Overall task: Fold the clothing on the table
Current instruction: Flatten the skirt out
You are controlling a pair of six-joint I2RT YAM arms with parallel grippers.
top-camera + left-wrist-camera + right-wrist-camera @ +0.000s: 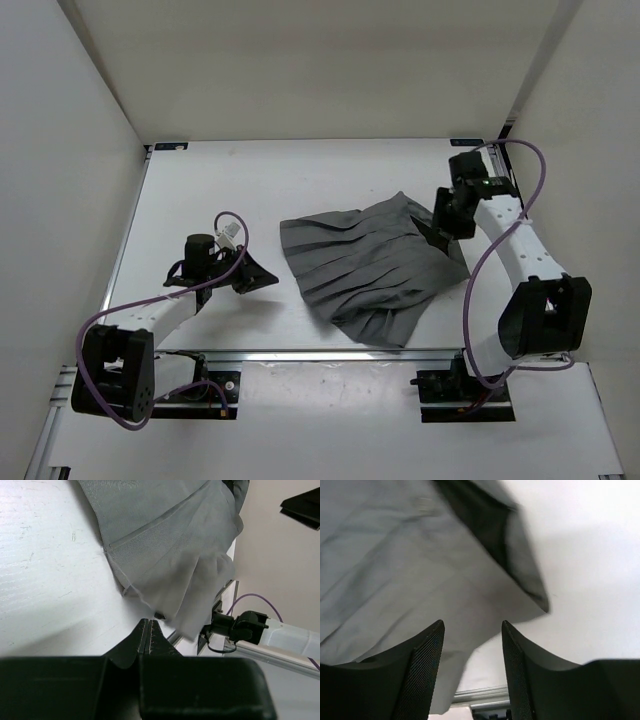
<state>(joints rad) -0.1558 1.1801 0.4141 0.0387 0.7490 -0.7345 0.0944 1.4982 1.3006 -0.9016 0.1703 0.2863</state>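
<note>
Skirt point(375, 275) lies rumpled right of centre on the counter point(200, 190), its far right corner turned over on itself. Right jaws hang spread just above that right edge, nothing between them. Left jaws are pressed together, empty, low over bare counter beside the skirt's left edge. Danger here: nothing pins the cloth, so a tug from the right could drag the whole skirt instead of folding it. A shallow pinch might catch one pleat only and let the rest fan out.

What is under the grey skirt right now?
Only the white table shows around the skirt, which lies on it. Anything beneath its layers is hidden.
</note>
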